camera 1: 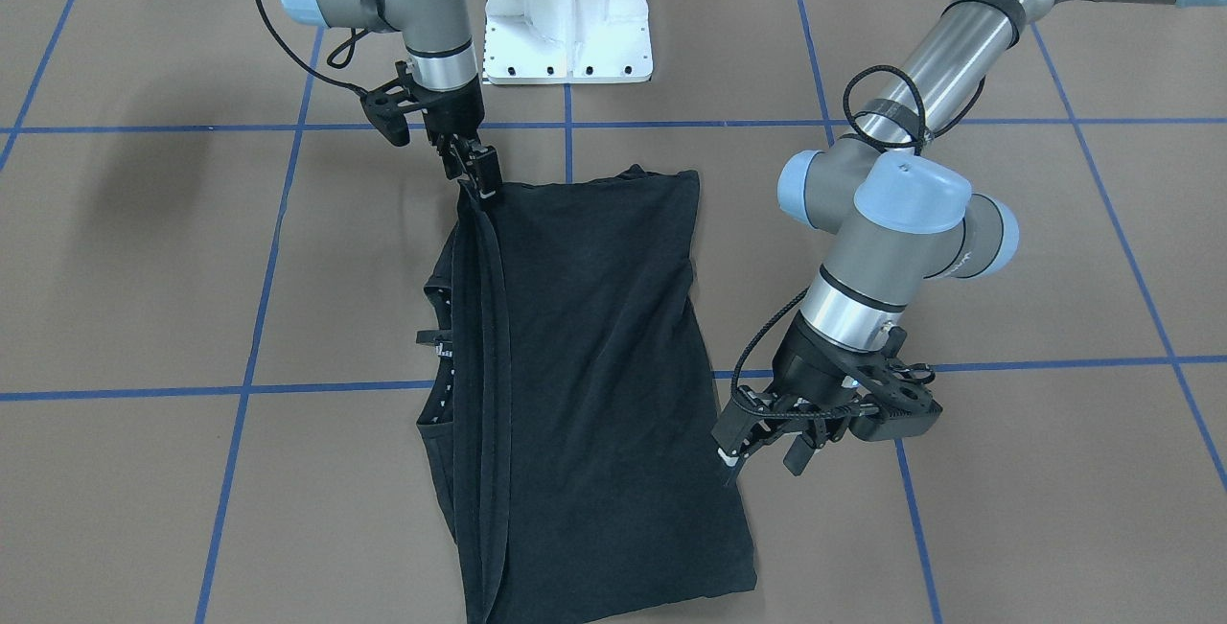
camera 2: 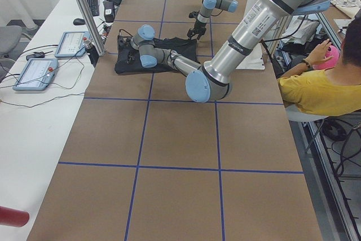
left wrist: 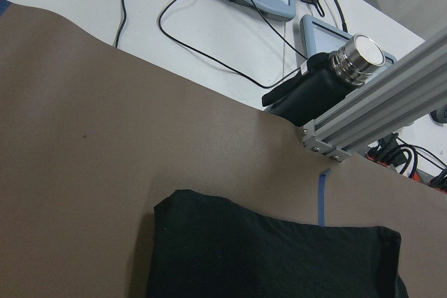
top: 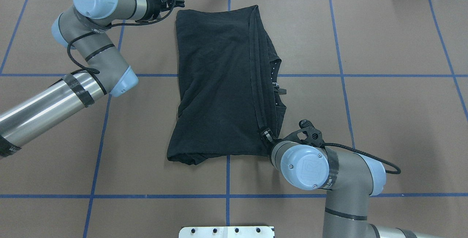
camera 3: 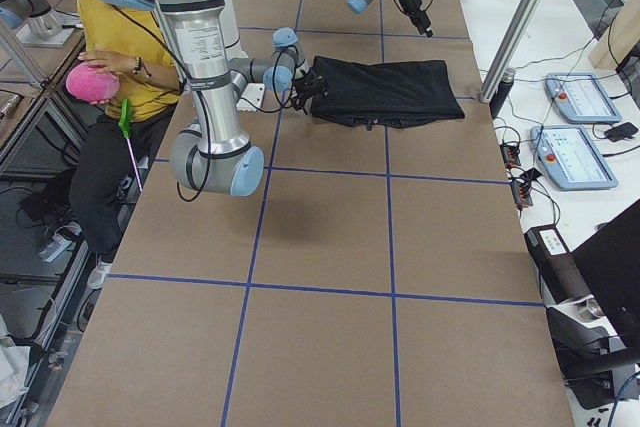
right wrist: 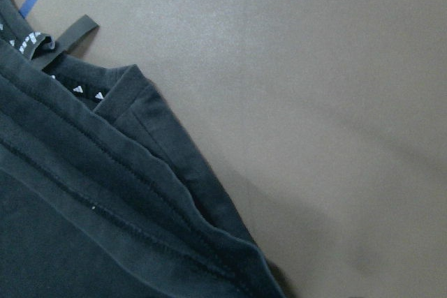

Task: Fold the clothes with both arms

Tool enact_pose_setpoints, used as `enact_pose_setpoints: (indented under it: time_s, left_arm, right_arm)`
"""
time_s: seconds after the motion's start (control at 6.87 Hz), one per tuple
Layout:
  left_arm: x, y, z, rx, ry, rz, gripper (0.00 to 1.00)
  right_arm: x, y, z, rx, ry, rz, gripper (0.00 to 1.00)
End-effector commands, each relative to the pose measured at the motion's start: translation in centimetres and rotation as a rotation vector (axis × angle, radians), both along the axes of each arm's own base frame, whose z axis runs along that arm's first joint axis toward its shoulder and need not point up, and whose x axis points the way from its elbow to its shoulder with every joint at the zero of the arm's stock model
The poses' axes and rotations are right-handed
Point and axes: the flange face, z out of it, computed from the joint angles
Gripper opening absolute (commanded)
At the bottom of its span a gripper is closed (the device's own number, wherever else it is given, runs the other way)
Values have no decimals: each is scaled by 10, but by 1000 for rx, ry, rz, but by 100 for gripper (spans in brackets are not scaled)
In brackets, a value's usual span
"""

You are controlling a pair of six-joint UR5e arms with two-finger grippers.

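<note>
The black T-shirt (camera 1: 594, 365) lies folded lengthwise on the brown table, its graphic hidden. It also shows in the overhead view (top: 215, 84). Its collar with small white marks (camera 1: 439, 356) peeks out on one long side. My right gripper (camera 1: 482, 173) is shut on the corner of the folded hem layers at the shirt's end near the robot base, also seen from overhead (top: 265, 135). My left gripper (camera 1: 760, 451) is open and empty, just off the shirt's far corner and apart from the cloth. The left wrist view shows that corner (left wrist: 272, 256) below it.
The white pedestal base (camera 1: 567, 20) stands at the robot's side of the table. An aluminium post (left wrist: 370, 113) and a black flask (left wrist: 328, 78) stand past the far table edge. A seated person in yellow (camera 2: 316, 88) is beside the robot.
</note>
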Motion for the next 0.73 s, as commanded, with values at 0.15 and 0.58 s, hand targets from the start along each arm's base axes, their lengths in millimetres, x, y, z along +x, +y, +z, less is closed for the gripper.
enact_pose_setpoints:
  time_s: [0.15,0.58]
  left_arm:
    - [-1,1,-1,-6,9,-5,99]
    - [0,4,9,-17,2,-4,99]
  right_arm:
    - [-12,-19,0,23,22,4,86]
    - [-15,-27,6,26,39,7,73]
